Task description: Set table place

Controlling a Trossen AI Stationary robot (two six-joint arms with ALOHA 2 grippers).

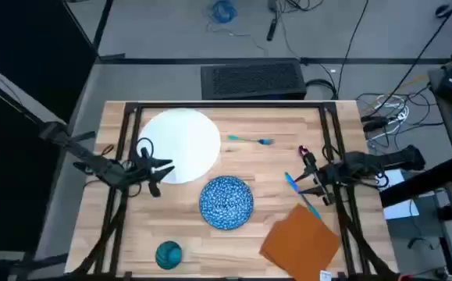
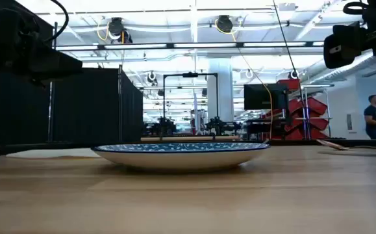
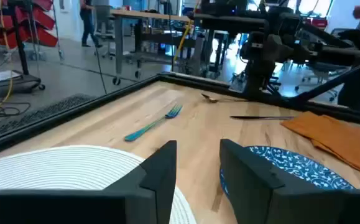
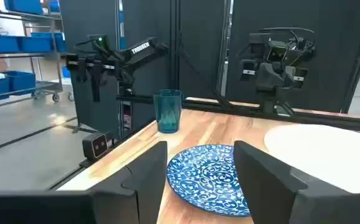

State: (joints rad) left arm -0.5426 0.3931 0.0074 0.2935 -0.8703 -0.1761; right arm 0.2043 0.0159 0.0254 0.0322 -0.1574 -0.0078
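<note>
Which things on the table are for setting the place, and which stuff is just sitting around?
For the job: white plate, blue plate, orange napkin, teal cup, fork, knife.

Just lying about: black keyboard, cables.

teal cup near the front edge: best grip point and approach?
Take the teal cup by its side wall around mid-height, coming in level from the side with the fingers either side of it. It stands upright, mouth up, with straight tall walls, alone on the table, clear of the blue plate. The left tool, open, looks closer.
</note>
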